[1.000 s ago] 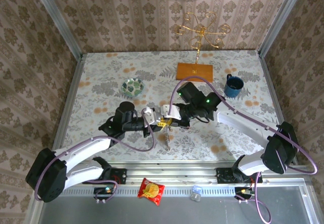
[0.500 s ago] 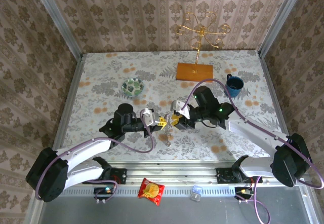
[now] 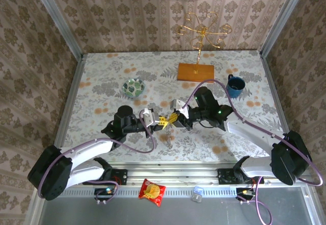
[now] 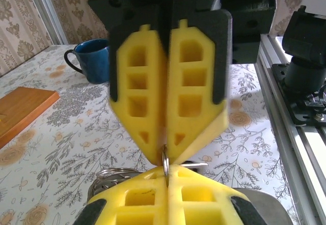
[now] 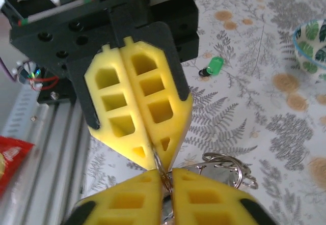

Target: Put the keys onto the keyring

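Yellow-padded left gripper [image 3: 161, 122] and right gripper [image 3: 173, 118] are meeting tip to tip, both clamping the thin keyring [image 4: 164, 158]. Silver keys [image 3: 168, 138] are hanging at 6 o'clock beneath them.

Left arm [image 3: 84, 153], right arm [image 3: 252, 128]: white shells, black joints, black bases at 6 o'clock. Purple cable [image 3: 261, 202] along each. Green light [image 3: 219, 111] on right wrist. Left gripper [image 5: 154, 161], right gripper [image 4: 164, 155]: yellow pads with rectangular cut-outs, black backing plates, screw holes in black mount.
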Robot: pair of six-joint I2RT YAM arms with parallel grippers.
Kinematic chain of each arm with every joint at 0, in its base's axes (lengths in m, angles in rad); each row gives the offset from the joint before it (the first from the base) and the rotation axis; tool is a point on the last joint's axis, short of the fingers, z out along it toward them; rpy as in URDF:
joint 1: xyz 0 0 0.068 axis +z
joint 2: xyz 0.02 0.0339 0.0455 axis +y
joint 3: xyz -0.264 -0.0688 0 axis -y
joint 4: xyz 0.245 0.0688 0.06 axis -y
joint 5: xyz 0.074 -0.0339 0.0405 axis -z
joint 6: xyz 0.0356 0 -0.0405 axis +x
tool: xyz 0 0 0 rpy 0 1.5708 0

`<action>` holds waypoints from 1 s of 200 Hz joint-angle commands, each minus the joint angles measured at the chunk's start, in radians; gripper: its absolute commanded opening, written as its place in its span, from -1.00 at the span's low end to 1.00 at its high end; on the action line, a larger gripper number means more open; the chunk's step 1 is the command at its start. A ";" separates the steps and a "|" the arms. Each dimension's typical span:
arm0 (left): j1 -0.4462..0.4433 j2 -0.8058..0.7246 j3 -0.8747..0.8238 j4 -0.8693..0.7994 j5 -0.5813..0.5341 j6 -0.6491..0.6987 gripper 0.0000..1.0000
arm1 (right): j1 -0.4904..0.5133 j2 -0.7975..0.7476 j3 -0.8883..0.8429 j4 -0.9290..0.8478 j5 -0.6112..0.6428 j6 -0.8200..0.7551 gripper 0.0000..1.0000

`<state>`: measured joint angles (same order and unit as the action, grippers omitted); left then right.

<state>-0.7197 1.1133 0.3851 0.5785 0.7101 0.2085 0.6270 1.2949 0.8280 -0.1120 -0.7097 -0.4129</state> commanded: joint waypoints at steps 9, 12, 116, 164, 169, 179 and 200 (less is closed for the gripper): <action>-0.003 -0.002 -0.003 0.076 0.014 -0.034 -0.75 | 0.003 0.015 0.025 -0.007 -0.024 -0.007 -1.00; -0.002 -0.005 -0.003 0.073 0.009 -0.034 -0.66 | 0.004 0.012 0.028 -0.018 -0.022 -0.014 -1.00; 0.011 -0.045 0.135 -0.334 0.028 0.163 -0.51 | 0.097 0.060 0.288 -0.491 0.229 -0.293 -1.00; 0.013 -0.032 0.153 -0.329 0.051 0.147 -0.60 | 0.144 0.121 0.349 -0.554 0.288 -0.333 -1.00; 0.014 -0.028 0.154 -0.326 0.055 0.146 -0.63 | 0.147 0.121 0.349 -0.550 0.281 -0.332 -1.00; 0.014 -0.019 0.156 -0.319 0.065 0.141 -0.70 | 0.148 0.119 0.350 -0.536 0.259 -0.317 -1.00; 0.014 -0.009 0.156 -0.316 0.076 0.141 -0.89 | 0.145 0.102 0.318 -0.473 0.232 -0.279 -1.00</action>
<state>-0.7116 1.0939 0.5011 0.2520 0.7452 0.3435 0.7628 1.4044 1.1511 -0.6121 -0.4442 -0.7109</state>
